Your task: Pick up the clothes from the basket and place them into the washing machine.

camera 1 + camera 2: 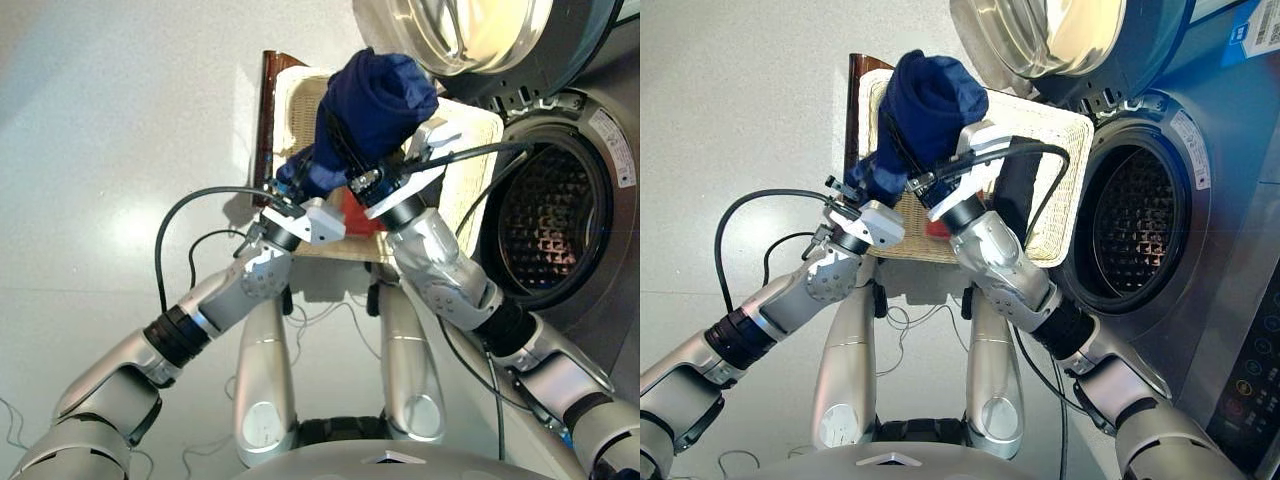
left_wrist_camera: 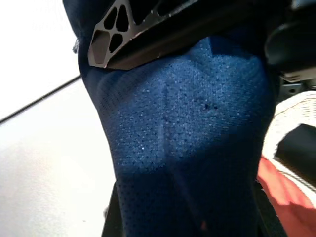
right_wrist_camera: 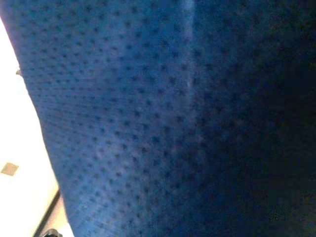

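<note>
1. Both the left gripper (image 1: 300,180) and the right gripper (image 1: 350,165) are clamping the navy cloth (image 1: 375,95), upper centre.
2. The cloth is hanging above the basket (image 1: 1065,125), left of the washing machine (image 1: 1230,240).

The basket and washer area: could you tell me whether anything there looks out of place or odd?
Nothing stands out. The navy cloth is lifted above the basket between both arms; the red-orange and black pieces lie in the basket, and the washer door is open.
</note>
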`<state>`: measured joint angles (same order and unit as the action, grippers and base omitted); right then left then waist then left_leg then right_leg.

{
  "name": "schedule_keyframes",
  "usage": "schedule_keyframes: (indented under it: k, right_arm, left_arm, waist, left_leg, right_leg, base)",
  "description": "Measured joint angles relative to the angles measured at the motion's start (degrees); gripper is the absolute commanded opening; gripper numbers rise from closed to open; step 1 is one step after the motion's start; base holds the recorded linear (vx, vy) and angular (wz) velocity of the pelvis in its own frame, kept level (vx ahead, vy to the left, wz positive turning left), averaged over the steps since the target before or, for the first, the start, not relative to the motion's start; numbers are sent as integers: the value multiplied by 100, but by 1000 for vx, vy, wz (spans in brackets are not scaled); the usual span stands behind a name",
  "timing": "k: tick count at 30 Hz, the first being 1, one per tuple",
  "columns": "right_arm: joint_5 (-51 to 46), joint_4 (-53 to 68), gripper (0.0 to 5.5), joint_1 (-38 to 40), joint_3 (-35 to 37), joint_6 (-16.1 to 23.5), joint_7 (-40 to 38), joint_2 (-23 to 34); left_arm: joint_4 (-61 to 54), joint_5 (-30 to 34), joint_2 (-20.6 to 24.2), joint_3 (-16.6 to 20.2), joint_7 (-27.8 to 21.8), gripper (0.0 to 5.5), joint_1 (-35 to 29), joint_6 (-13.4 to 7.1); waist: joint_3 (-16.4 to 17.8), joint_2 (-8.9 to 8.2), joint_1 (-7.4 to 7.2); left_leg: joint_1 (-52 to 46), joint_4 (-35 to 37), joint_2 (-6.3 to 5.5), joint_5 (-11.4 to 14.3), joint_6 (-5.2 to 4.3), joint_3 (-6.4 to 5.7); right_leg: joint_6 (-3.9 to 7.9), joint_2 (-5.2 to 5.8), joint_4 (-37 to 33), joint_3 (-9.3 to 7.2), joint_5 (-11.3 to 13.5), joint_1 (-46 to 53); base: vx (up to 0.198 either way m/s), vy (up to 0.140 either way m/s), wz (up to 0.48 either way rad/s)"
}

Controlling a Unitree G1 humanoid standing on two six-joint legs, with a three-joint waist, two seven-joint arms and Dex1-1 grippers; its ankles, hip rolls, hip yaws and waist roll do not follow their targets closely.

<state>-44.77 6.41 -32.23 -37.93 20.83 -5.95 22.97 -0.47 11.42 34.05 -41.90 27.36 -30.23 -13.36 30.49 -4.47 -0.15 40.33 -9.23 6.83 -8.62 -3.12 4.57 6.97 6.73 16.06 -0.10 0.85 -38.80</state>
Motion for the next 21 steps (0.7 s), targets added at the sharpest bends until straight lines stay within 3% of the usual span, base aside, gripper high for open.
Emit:
schedule_keyframes:
  k: [2, 4, 7, 11, 14, 17, 21]
  right_arm:
    - [334, -151, 0, 106, 3, 80, -95, -60]
    - [580, -353, 0, 205, 26, 132, -341, -180]
    - [1302, -1132, 0, 180, 308, 235, -909, -422]
    - [1531, -2117, 0, 163, 801, 227, -1672, -713]
    - [1528, -3125, 0, 131, 1393, 185, -2253, -694]
    - [1750, -3703, 0, 112, 1894, 184, -2886, -623]
    - [2880, -4493, 0, -165, 2064, -254, -3806, -292]
  left_arm:
    - [66, -6, -44, -43, 0, 132, 50, 0]
    - [104, -13, -67, -68, 5, 550, 99, 1]
    - [233, -66, -102, -139, 6, 550, 106, 1]
    - [311, -253, -176, -240, 49, 550, 107, -14]
    - [248, -470, -254, -51, 375, 550, 21, -231]
    - [233, -589, -241, 80, 488, 550, -133, -267]
    - [233, -633, -267, 56, 490, 550, -347, -281]
  waist:
    - [0, 7, -3]
    - [1, 11, -5]
    - [-1, 21, -1]
    - [1, 25, 12]
    - [2, 34, 30]
    - [2, 91, 12]
    - [5, 222, 13]
  left_leg:
    - [0, 1, 0, 0, 0, 0]
    - [2, 3, -1, 0, 0, 2]
    - [2, 3, -5, 0, 1, 2]
    - [26, 11, -11, 0, 1, 0]
    - [45, 18, -25, -1, 2, -16]
    - [89, 20, -59, -3, 8, -42]
    - [168, 7, -81, -16, 24, -136]
  right_leg:
    - [0, 1, 2, 0, 0, -3]
    - [0, 3, -1, 2, 0, -5]
    - [2, 9, 0, 1, -2, -6]
    - [7, 12, -13, 0, -5, -23]
    - [14, 24, -24, -19, -11, -25]
    - [29, 55, -33, -48, -20, -45]
    - [34, 72, -27, -137, -24, -74]
  base:
    - [0, 0, 0]
    - [0, 0, 0]
    - [0, 0, 0]
    - [0, 0, 0]
    - [0, 0, 0]
    - [0, 0, 0]
    - [0, 0, 0]
